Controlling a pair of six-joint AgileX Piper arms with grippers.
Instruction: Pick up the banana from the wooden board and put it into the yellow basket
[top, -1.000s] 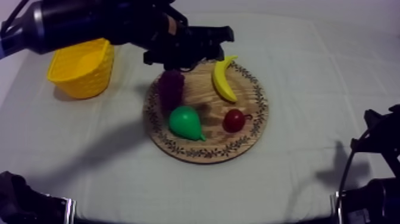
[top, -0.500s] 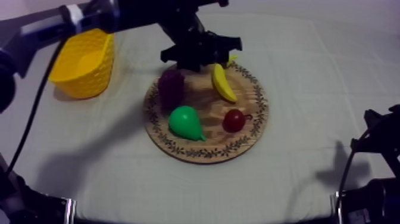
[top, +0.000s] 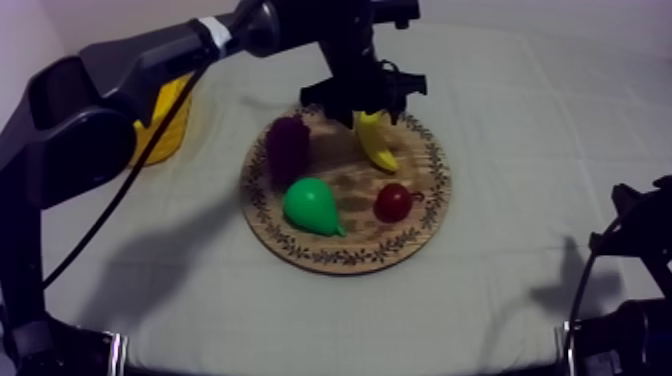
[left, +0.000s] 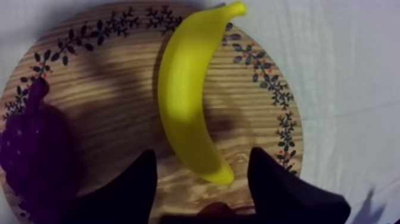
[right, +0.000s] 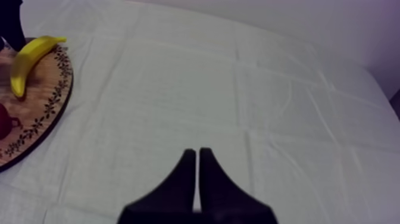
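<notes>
The left tool (left: 202, 155) hangs released over the round wooden board with patterned rim (left: 113, 89), spread at either side of one end of the curved yellow toy banana (left: 184, 89) lying on it. The right tool (right: 197, 152) is clenched empty above the counter (right: 268, 89).

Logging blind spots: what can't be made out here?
Yellow basket: top view, mostly behind the left arm.
Banana: top view, far end under the left tool.
Grapes: left wrist view, cut by the edge.
Small red fruit: right wrist view, cut by the edge.
</notes>
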